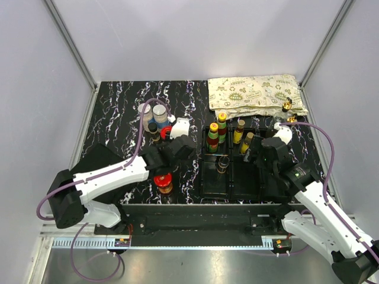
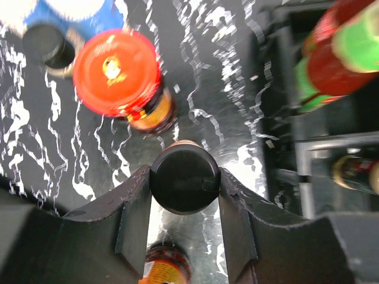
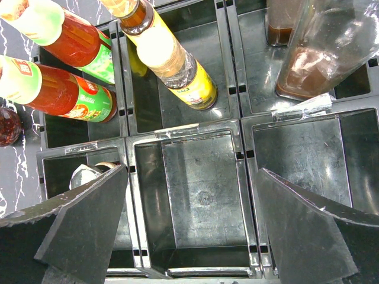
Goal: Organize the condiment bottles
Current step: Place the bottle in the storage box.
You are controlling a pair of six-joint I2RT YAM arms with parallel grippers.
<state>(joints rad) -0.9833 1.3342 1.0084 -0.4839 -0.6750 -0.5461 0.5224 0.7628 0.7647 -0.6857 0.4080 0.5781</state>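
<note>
Left wrist view: our left hand (image 2: 185,198) is clamped on a black-capped bottle (image 2: 185,177) above the tabletop (image 2: 207,89) left of the tray (image 1: 214,180), so we should lift straight up, clearing the red-lidded jar (image 2: 116,72) nearby, before crossing to an empty compartment (image 3: 201,195).

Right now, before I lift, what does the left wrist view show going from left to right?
small black cap → red-lidded jar → black-capped bottle, clamped in the left gripper → black tray → green-capped red sauce bottles
</note>
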